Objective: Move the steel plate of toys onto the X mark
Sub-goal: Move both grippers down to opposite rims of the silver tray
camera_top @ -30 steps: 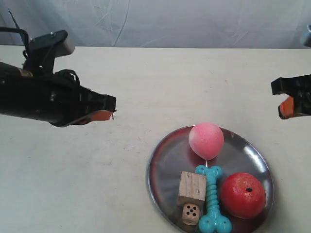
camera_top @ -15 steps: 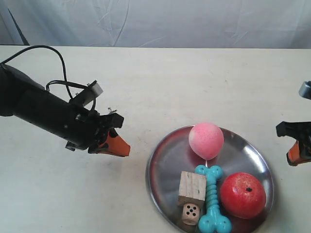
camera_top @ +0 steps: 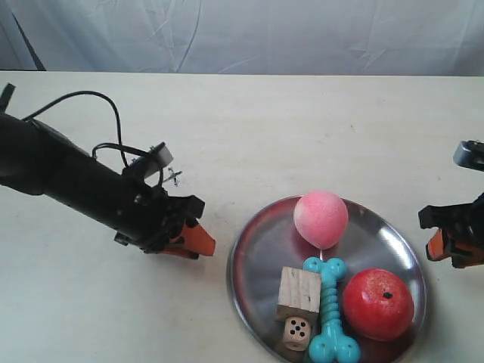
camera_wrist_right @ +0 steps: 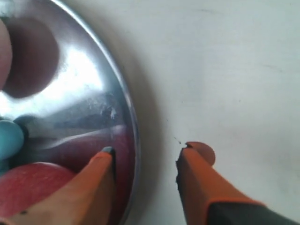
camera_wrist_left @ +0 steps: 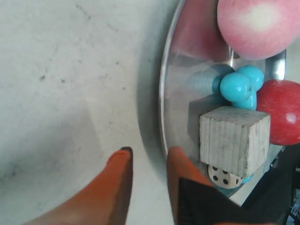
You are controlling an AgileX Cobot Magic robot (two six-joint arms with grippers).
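The steel plate lies at the near right of the table. It holds a pink ball, a red apple-like ball, a turquoise bone, a wooden block and a die. My left gripper is open at the plate's left edge, both fingers just outside the rim. My right gripper is open just outside the opposite rim. A tiny dark cross, the X mark, shows on the table behind the left arm.
The pale tabletop stretches back to a white cloth backdrop. The left arm's black cable loops above it. The plate's near edge reaches the bottom of the exterior view.
The left arm has swung down and right, bringing its orange fingers to the plate's left edge. The right gripper has dropped and shifted slightly toward the plate. Plate and toys have not moved.
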